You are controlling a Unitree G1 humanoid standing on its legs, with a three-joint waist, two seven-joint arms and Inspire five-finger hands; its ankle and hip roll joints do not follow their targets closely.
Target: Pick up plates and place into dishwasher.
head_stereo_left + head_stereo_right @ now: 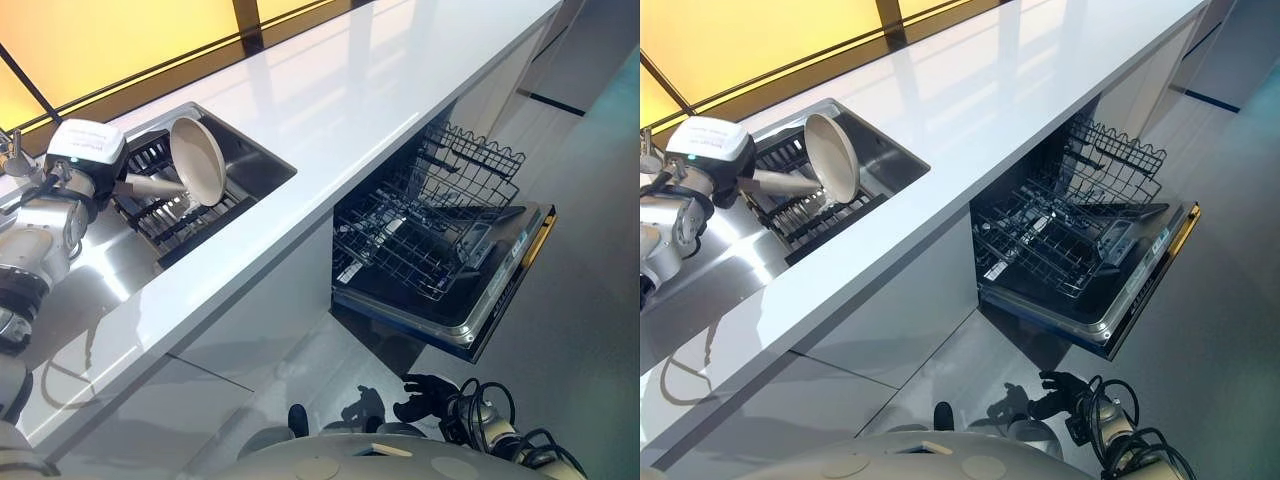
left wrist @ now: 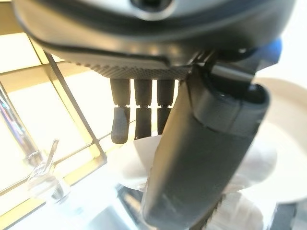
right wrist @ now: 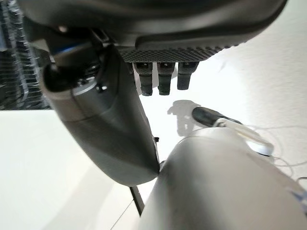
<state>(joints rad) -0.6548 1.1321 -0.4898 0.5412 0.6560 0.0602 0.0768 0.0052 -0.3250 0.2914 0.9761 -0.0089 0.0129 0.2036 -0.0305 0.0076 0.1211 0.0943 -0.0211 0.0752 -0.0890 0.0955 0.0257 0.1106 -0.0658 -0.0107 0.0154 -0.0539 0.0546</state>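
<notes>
While the round, cream-coloured ceramic plate (image 1: 197, 160) is held on edge above the black slatted drying rack (image 1: 185, 222) in the recessed steel sink (image 1: 252, 160), it is pinched at its rim by the left hand (image 1: 135, 185), whose fingers (image 2: 120, 125) are seen behind the plate and whose thumb is pressed against its near face. A glazed plate of this kind is judged to be stiff, moderately heavy, slippery and easily chipped, so a firm hold across the rim, with the thumb on one face and fingers on the other, is thought safest; knocks against the counter edge are to be avoided. Beyond the sink, the long glossy white countertop (image 1: 380, 90) is crossed before the open dishwasher (image 1: 470, 320) is reached, where the dark wire rack (image 1: 420, 240) is pulled out over the lowered door and looks free of dishes. Down near the floor, the right hand (image 1: 425, 395) is seen with its fingers loosely curled and nothing held.
</notes>
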